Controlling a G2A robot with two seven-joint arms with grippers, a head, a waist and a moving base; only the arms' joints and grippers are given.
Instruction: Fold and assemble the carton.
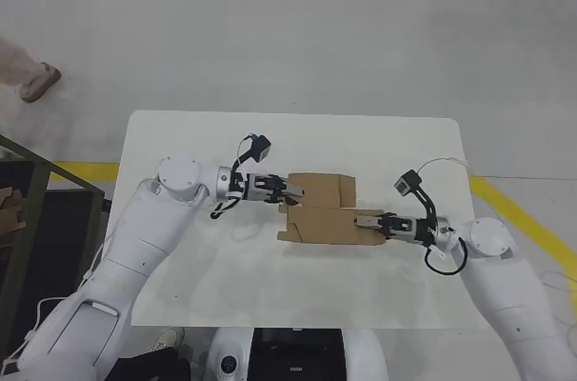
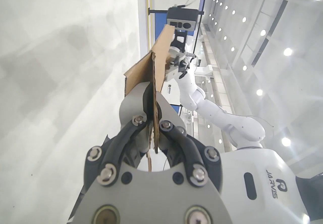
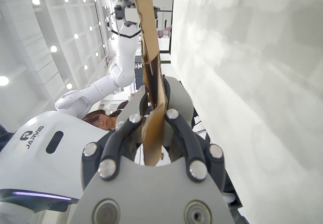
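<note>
We count one flat brown corrugated-cardboard carton (image 1: 319, 211) (image 2: 145, 76) (image 3: 147, 23), two pincers and one white rectangular tabletop (image 1: 203, 276). The left arm comes in from one side with its elbow bent, and its left pincer (image 1: 288, 192) (image 2: 151, 99) is clenched on one end of the carton; the right arm mirrors it from the other side, its right pincer (image 1: 360, 222) (image 3: 156, 94) clenched on the opposite end, so the carton spans between them over the middle of the tabletop. The carton's panels are matte, with creased fold lines and ragged cut edges, and the smooth grey fingers (image 3: 176, 94) ride on black linkages.
</note>
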